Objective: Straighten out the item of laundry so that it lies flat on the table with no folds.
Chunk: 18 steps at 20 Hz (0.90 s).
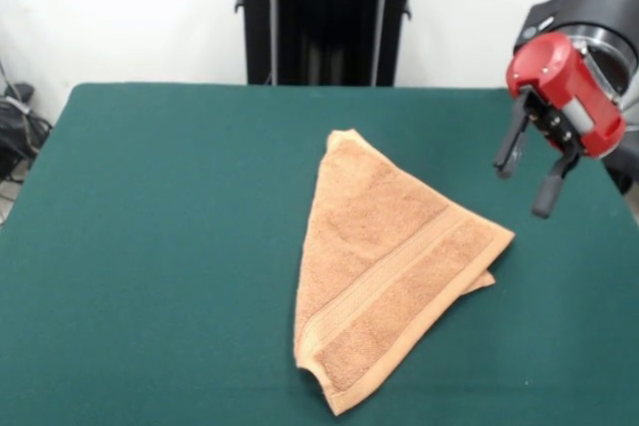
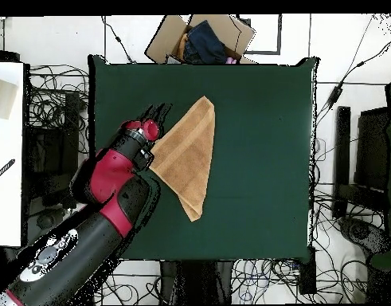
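Observation:
The light orange-tan terry towel [image 1: 384, 266] lies on the dark green table [image 1: 160, 246], folded over into a triangle with a woven band running along its lower right side. In the overhead view the towel [image 2: 189, 155] sits left of the table's centre [image 2: 262, 143]. My gripper [image 1: 531, 175] hangs in the air to the right of the towel, above the table's right side, apart from the cloth. Its two dark fingers [image 1: 511, 150] stand apart and hold nothing. In the overhead view the gripper [image 2: 156, 115] is just left of the towel's upper edge.
The black pedestal [image 1: 324, 17] stands behind the table's far edge. An open cardboard box [image 2: 202, 38] with dark cloth in it sits beyond the table's far side in the overhead view. Cables lie on the floor around the table.

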Each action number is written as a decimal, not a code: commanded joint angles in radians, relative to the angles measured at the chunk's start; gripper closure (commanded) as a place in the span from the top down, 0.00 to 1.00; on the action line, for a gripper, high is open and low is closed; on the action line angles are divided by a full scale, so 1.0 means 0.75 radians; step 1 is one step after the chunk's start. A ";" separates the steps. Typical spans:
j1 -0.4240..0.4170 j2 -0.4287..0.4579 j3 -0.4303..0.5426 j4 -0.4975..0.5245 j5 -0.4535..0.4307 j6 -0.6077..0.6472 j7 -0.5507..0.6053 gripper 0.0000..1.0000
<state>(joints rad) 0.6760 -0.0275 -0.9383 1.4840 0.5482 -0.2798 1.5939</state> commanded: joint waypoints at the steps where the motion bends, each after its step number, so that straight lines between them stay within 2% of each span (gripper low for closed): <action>1: -0.114 -0.230 0.231 0.011 -0.188 0.304 0.097 1.00; 9: -0.020 -0.123 0.153 0.043 -0.161 0.252 0.187 1.00; 12: -0.023 -0.149 0.186 0.063 -0.194 0.255 0.193 1.00; 18: 0.006 -0.121 0.194 0.094 -0.176 0.240 0.220 1.00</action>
<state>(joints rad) 0.6607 -0.1411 -0.9355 1.4926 0.4501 -0.1961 1.5939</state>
